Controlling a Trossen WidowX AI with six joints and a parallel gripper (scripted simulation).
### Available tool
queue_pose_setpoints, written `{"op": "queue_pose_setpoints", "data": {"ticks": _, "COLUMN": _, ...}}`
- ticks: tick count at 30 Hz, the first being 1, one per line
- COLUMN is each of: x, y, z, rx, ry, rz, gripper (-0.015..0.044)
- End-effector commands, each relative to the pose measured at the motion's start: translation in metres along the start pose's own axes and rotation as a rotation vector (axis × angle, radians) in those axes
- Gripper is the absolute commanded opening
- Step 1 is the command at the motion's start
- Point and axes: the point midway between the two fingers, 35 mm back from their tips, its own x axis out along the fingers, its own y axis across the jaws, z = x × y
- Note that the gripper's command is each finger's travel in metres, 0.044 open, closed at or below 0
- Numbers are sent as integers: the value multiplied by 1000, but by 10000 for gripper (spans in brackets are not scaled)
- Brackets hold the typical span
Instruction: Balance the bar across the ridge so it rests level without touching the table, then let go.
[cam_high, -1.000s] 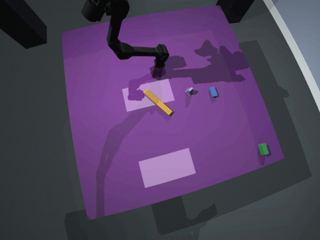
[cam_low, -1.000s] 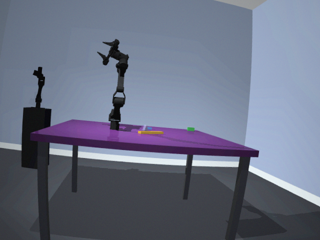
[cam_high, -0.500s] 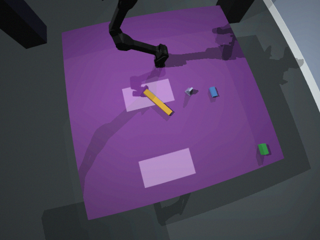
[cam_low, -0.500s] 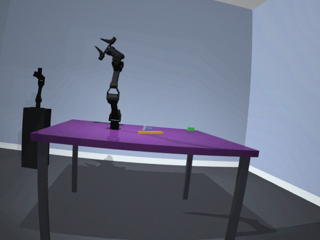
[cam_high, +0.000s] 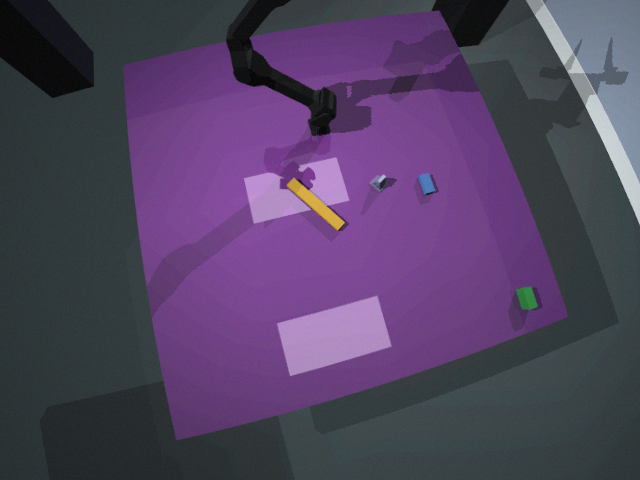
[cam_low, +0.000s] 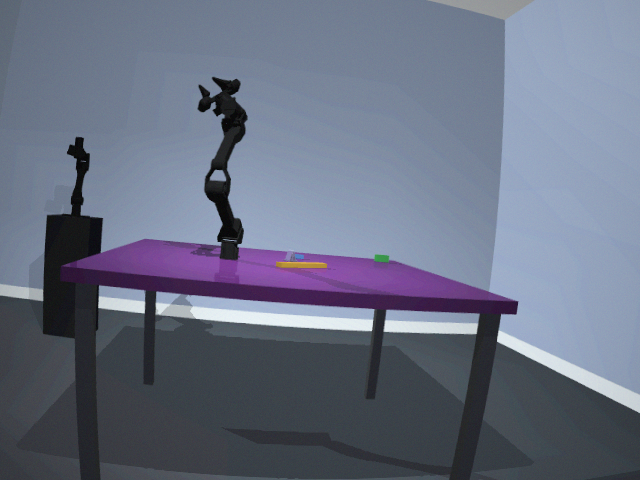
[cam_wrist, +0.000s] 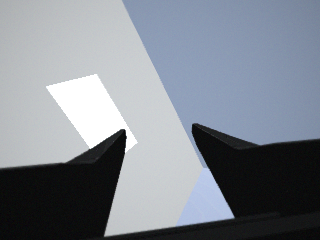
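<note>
The yellow bar lies flat on the purple table, slanting in the top view, with one end on a pale patch. The small grey ridge stands on the table to the right of the bar in the top view, apart from it, with nothing across it. My gripper is open and empty, raised high above the table on the upright arm. Its fingers point up and away from the table, and the wrist view shows only walls and ceiling between them. The gripper is out of frame in the top view.
A blue block lies to the right of the ridge in the top view. A green block is near the table's lower right corner there. A second arm stands on a black pedestal beyond the table.
</note>
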Motion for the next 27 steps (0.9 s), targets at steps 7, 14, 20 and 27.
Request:
{"op": "queue_pose_setpoints", "data": {"ticks": 7, "x": -5, "y": 68, "z": 74, "rx": 243, "ry": -157, "rz": 267, "gripper": 315}}
{"op": "queue_pose_setpoints", "data": {"ticks": 14, "x": -28, "y": 115, "z": 123, "rx": 390, "ry": -240, "rz": 484, "gripper": 315}}
{"op": "queue_pose_setpoints", "data": {"ticks": 20, "x": -59, "y": 154, "z": 160, "rx": 506, "ry": -283, "rz": 689, "gripper": 315}}
{"op": "queue_pose_setpoints", "data": {"ticks": 27, "x": -108, "y": 193, "z": 194, "rx": 627, "ry": -299, "rz": 945, "gripper": 315}}
